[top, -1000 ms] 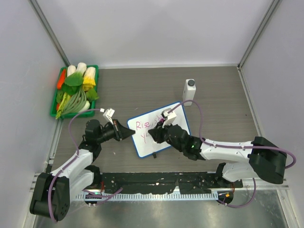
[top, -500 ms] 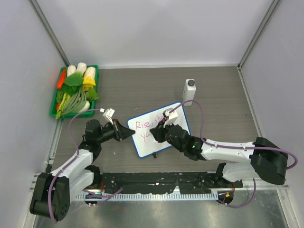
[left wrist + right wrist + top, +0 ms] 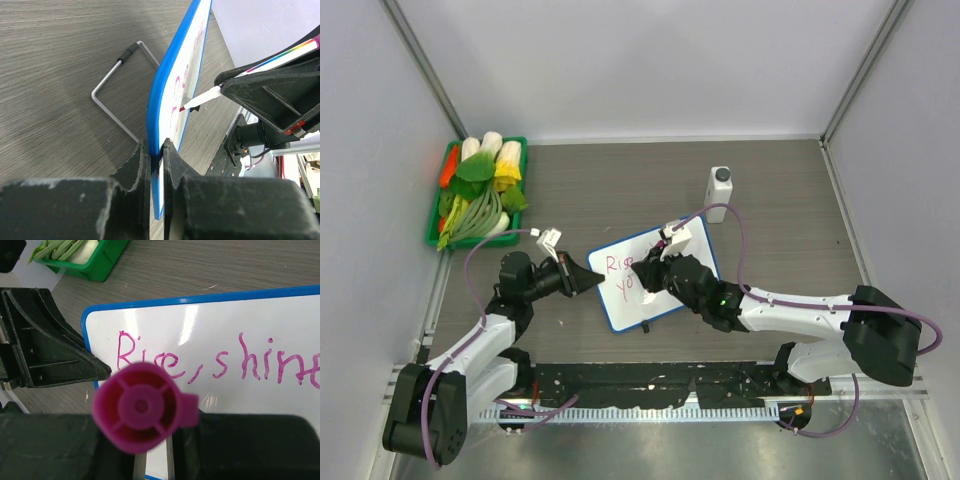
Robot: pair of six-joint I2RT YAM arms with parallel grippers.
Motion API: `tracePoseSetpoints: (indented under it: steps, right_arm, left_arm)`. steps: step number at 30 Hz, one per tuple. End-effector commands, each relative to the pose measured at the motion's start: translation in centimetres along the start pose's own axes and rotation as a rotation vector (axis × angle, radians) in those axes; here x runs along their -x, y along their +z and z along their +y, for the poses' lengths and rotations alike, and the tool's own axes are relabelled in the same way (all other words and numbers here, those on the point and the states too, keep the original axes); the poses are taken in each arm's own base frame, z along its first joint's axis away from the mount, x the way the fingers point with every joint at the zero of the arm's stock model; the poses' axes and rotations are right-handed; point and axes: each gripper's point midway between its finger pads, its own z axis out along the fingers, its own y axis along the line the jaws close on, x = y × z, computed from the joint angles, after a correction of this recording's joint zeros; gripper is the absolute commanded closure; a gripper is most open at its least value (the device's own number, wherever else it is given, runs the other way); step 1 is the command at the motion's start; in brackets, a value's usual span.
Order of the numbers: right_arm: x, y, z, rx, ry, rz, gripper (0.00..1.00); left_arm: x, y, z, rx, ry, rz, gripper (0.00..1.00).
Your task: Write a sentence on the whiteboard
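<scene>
The whiteboard (image 3: 616, 301), white with a blue rim, lies in the middle of the table. My left gripper (image 3: 592, 283) is shut on its left edge; the left wrist view shows the jaws (image 3: 154, 147) clamped on the blue rim (image 3: 165, 85). The sentence (image 3: 210, 362) reads "Rise, shine" in pink; its second line reads "Yo" so far. My right gripper (image 3: 650, 272) is shut on a pink marker (image 3: 142, 407), whose tip (image 3: 183, 107) touches the board face below the first line.
A green bin of vegetables (image 3: 478, 190) stands at the far left. A white bottle with a grey cap (image 3: 720, 188) stands beyond the board's far right corner. A bent wire stand (image 3: 120, 85) lies behind the board. Walls close in on the left, the right and the back.
My right gripper with the marker has shifted slightly up and back over the board and now covers more of the first line. My left gripper and the board have not moved.
</scene>
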Motion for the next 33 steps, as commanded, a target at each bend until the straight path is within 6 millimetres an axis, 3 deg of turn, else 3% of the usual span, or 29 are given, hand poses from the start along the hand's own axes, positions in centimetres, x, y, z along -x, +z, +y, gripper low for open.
tracePoseSetpoints:
  steps: [1,5,12,27,33]
  right_arm:
    - [2.3,-0.2,0.8,0.026,0.012,-0.061,0.99]
    - [3.2,-1.0,0.9,0.040,0.020,-0.080,0.99]
    - [3.0,-1.2,-0.7,0.037,0.052,-0.067,0.98]
    - [0.1,-1.0,-0.9,0.064,0.086,-0.009,0.99]
    - [1.8,-1.5,-0.4,0.080,0.097,-0.055,0.99]
  left_arm:
    - [0.8,0.0,1.0,0.037,0.081,-0.039,1.00]
    - [0.8,0.0,1.0,0.037,0.081,-0.039,1.00]
    - [0.8,0.0,1.0,0.041,0.081,-0.042,1.00]
    - [0.7,0.1,1.1,0.040,0.078,-0.037,1.00]
    - [0.8,0.1,1.1,0.043,0.078,-0.039,1.00]
